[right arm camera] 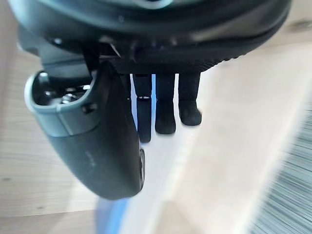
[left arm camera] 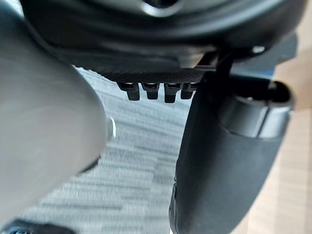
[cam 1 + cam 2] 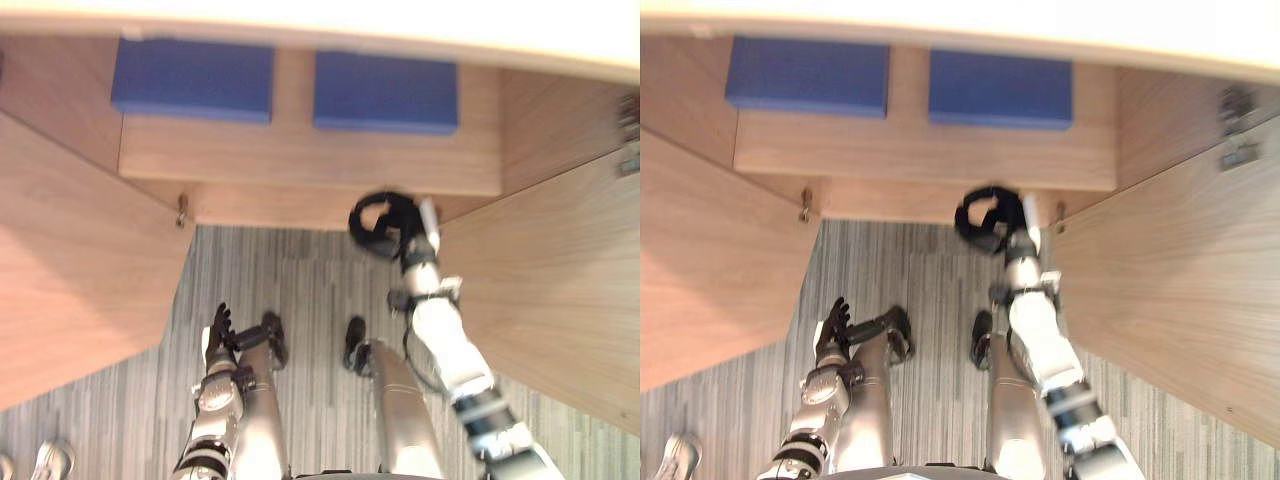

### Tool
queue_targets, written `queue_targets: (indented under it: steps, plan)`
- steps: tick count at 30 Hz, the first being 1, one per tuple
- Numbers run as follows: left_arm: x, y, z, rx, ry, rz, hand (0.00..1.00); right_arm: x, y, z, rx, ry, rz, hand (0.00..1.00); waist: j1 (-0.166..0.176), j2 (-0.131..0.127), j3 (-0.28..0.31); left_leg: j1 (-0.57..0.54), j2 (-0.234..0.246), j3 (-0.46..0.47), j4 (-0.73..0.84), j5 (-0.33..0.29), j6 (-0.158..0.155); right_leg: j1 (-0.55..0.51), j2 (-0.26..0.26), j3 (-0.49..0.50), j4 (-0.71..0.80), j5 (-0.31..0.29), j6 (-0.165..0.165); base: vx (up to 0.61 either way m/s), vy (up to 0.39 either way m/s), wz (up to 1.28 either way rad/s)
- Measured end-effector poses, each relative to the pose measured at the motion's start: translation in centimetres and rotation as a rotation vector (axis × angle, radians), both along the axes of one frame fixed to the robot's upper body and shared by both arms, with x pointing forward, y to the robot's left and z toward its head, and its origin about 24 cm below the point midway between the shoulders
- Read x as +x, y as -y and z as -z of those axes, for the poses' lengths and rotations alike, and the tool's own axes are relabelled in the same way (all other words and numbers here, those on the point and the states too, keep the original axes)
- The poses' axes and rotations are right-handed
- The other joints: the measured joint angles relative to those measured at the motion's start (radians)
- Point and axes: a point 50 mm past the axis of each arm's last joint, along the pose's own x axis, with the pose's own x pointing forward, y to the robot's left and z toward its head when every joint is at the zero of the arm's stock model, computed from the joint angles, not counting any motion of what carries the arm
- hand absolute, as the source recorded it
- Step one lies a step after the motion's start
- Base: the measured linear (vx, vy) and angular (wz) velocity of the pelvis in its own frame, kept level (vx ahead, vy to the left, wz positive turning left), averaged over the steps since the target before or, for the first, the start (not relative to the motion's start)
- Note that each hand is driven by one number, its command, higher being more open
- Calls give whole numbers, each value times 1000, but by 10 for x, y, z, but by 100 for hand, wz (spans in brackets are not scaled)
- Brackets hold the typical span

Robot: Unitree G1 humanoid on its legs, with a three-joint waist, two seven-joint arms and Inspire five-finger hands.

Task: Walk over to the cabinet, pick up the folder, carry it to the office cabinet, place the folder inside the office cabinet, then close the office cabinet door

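Office cabinet shelf (image 3: 300, 160) carries two blue folders lying flat and apart, left folder (image 3: 192, 80) and right folder (image 3: 385, 92), so placing looks done. Right hand (image 3: 383, 225) hovers empty with fingers relaxed at the shelf's near edge. Left hand (image 3: 218, 330) hangs open, low. Left door (image 3: 70, 270) and right door (image 3: 560, 290) stand wide, not yet closed

An office: a light wood-laminate office cabinet (image 3: 290, 205) stands with its left door (image 3: 70, 280) and right door (image 3: 560, 290) swung wide, two blue folders (image 3: 192, 78) (image 3: 385, 92) lying flat on its shelf (image 3: 300, 155), and grey striped carpet (image 3: 300, 290) covering the floor.
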Motion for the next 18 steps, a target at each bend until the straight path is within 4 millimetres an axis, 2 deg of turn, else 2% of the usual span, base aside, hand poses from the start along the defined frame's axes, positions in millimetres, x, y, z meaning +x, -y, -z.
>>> queue_targets:
  steps: [1,2,3,5,6,7,8,9,12,15,18]
  plan:
    - [-5,-1,5,2,-27,7,100,-7,0,14,-4,-58,-1,100,-4,-3,-14,30,-3,8,-25,5,-2,29,3,4,-31,10,2,229,49,-21]
    - [-20,-1,17,-3,-104,21,100,-25,3,53,-34,-216,8,100,-20,-6,-59,101,-20,22,-97,23,-6,97,6,12,-114,37,10,161,33,-11]
    - [-25,0,21,-5,-132,30,100,-32,6,66,-36,-278,19,100,-26,-5,-76,128,-28,30,-126,31,-7,124,6,15,-146,48,13,216,41,-13]
    - [-44,2,34,-19,-213,35,100,-63,24,118,-27,-538,116,100,-42,-3,-113,260,-58,69,-255,65,-9,248,8,42,-290,106,29,239,52,-28]
    - [-48,2,35,-16,-226,37,100,-71,30,128,-19,-589,150,100,-43,-2,-123,287,-64,82,-281,71,-10,271,8,50,-320,118,31,235,69,-46]
    - [-55,0,38,-6,-246,39,100,-87,42,143,2,-681,221,100,-43,1,-136,340,-74,110,-331,82,-10,311,8,71,-369,140,37,129,49,-40]
    - [-58,-2,39,-4,-254,36,100,-94,48,149,22,-718,260,100,-44,2,-141,366,-81,122,-354,87,-11,331,7,82,-389,148,39,150,55,-61]
    - [-66,-6,41,1,-276,31,100,-110,63,161,87,-793,372,100,-47,8,-158,425,-94,155,-406,97,-14,364,7,109,-425,163,44,94,37,-57]
    - [-82,-10,48,1,-332,27,100,-139,85,173,178,-872,554,100,-74,28,-203,494,-110,180,-470,109,-19,407,5,137,-462,175,50,60,30,-34]
    - [-92,-10,52,-5,-369,22,100,-164,101,177,277,-900,714,100,-89,37,-235,560,-125,209,-539,131,-25,442,8,165,-494,188,50,21,19,-29]
    - [-95,-9,54,-21,-384,16,100,-177,115,177,365,-881,852,100,-95,36,-240,602,-140,229,-594,155,-24,457,9,191,-514,205,49,-57,16,-25]
